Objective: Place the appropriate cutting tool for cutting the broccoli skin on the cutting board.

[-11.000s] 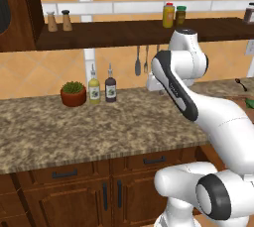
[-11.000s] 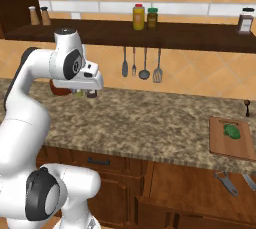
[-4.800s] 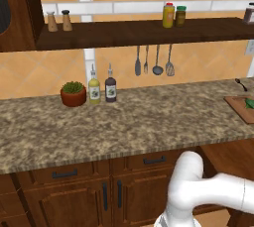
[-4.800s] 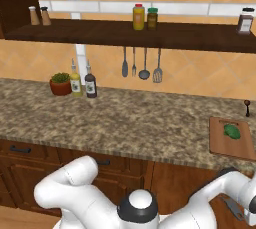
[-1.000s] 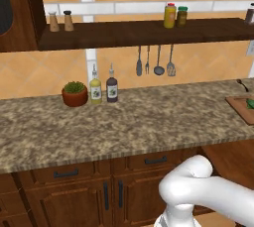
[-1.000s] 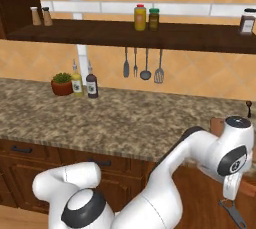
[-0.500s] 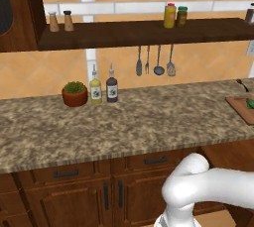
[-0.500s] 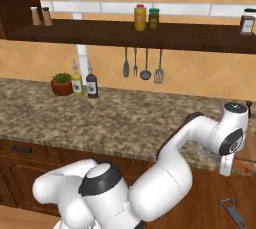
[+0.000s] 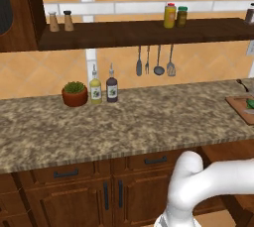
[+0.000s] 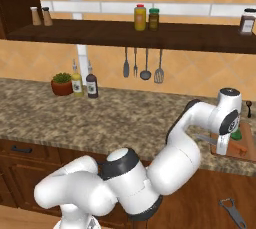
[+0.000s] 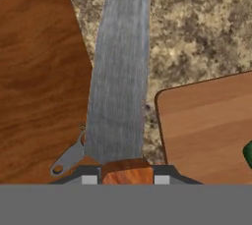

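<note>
Knife: wooden handle pinched in gripper, grey blade over counter edge. Cutting board: on counter, just beside blade. Broccoli: on board.

Knife: grey streaked blade, reddish-brown handle at the pincer. Right of it, cutting board red-brown, darker rim; bright green broccoli. Counter ahead: mottled tan-brown granite.

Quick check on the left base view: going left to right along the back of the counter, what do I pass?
Potted plant → yellow-green bottle → dark bottle → cutting board with the broccoli at the right edge.
</note>
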